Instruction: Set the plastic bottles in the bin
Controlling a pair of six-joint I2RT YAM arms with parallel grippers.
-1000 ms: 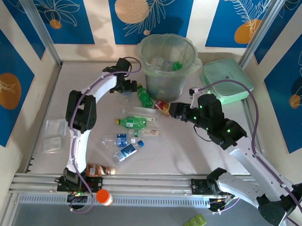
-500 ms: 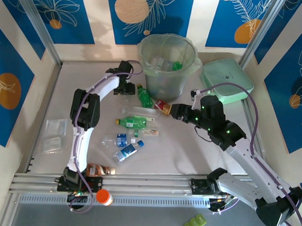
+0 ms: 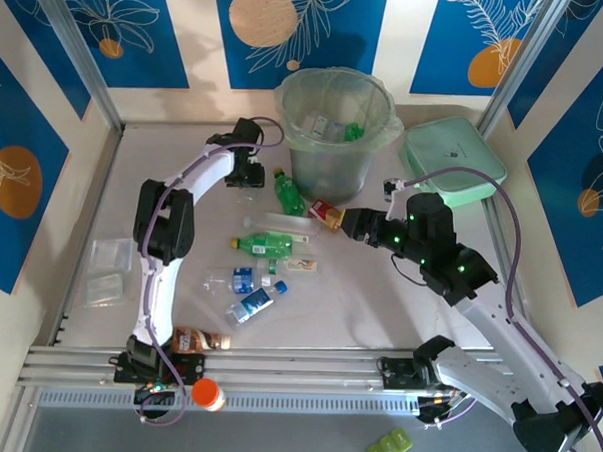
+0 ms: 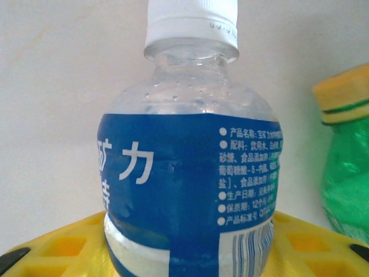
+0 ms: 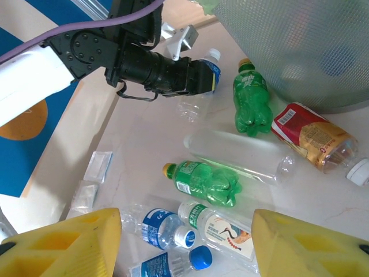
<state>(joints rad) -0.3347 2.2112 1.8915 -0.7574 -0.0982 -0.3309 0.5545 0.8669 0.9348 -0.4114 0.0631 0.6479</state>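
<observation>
Your left gripper (image 3: 252, 174) is at the far side of the table (image 3: 398, 300), just left of the bin (image 3: 329, 162). Its yellow fingers (image 4: 57, 242) are pressed in on both sides of a clear blue-labelled bottle (image 4: 190, 173). The hold is on the label, with the white cap pointing away from the wrist, which looks like a sound grip for carrying it up and over the rim. The bin stands at the far middle of the table and has a few bottles in it, so the carry is short but needs height. A green bottle (image 3: 289, 193) lies just right of the held one, close enough that you could knock it as you lift. Your right gripper (image 3: 347, 223) hangs with its fingers wide apart and nothing between them. It is near a red-labelled bottle (image 3: 325, 213) lying at the bin's near side, which is probably its next pick. The other bottles (image 3: 266, 246) lie scattered around the middle of the table, apart from both grippers.
</observation>
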